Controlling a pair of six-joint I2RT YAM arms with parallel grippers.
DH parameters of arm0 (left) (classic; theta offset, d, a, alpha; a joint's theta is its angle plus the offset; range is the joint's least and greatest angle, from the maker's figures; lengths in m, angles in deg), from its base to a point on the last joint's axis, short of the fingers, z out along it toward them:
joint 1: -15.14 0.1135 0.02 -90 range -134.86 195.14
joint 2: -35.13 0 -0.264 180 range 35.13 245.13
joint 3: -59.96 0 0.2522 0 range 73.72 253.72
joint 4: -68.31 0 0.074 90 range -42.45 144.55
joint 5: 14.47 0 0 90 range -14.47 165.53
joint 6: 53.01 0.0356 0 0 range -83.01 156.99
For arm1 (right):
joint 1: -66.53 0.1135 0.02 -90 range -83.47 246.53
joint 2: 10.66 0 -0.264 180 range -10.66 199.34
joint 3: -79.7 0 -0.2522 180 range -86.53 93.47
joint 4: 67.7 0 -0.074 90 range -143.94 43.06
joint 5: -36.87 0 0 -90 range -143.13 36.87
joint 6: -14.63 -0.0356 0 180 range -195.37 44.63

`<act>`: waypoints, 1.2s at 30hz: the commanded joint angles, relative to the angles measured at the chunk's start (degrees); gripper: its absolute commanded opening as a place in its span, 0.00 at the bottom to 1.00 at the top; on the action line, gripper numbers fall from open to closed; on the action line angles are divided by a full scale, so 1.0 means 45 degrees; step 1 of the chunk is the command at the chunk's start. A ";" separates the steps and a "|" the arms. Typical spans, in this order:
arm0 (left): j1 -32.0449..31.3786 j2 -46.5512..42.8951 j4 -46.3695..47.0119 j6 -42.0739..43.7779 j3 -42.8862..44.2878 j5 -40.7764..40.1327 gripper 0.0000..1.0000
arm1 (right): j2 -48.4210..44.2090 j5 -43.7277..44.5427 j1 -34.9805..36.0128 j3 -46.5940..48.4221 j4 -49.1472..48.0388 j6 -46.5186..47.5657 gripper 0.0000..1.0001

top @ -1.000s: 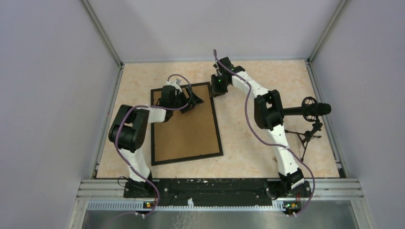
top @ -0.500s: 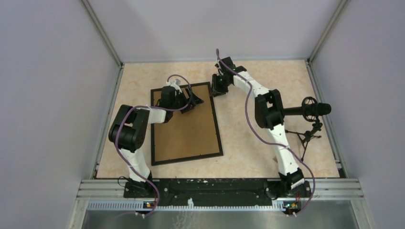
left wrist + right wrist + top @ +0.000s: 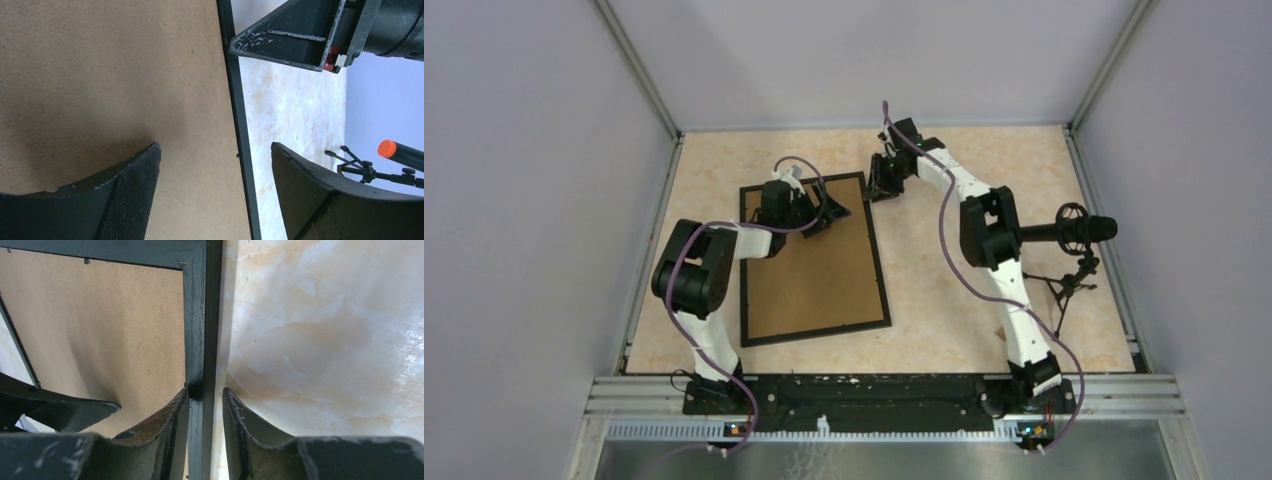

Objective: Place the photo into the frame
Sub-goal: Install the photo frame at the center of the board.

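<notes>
**On the table, frame lies back-up with both pincers at its far right corner**

Table, pale marbled top. The frame lies flat on it, brown backing upward, thin black border all round.

Left gripper sits over the backing, inside the frame's right border near the far corner, jaws spread wide. Both fingers are over the backing, short of the border.

Right gripper is at the frame's far right corner, jaws narrow and bracketing the black border. One fingertip touches the border's inner side. Whether the border is pinched, cannot tell.

Microphone stand is well right of the frame.
</notes>
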 commanded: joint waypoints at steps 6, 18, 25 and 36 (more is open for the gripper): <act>0.0043 0.0428 0.0288 0.0052 -0.0181 0.0100 0.86 | 0.0830 -0.0164 -0.0347 0.0341 -0.0119 -0.0031 0.31; 0.0052 0.0534 0.0220 0.0034 -0.0078 0.0256 0.86 | 0.1360 0.0609 0.0124 0.0476 0.0546 0.0380 0.31; 0.0043 0.0496 0.0233 0.0038 -0.0098 0.0261 0.86 | 0.1458 0.2046 0.0583 0.0582 0.1454 0.0769 0.31; 0.0043 0.0532 0.0257 0.0027 -0.0094 0.0281 0.85 | 0.2630 0.4332 0.1549 0.1909 0.3067 0.0777 0.31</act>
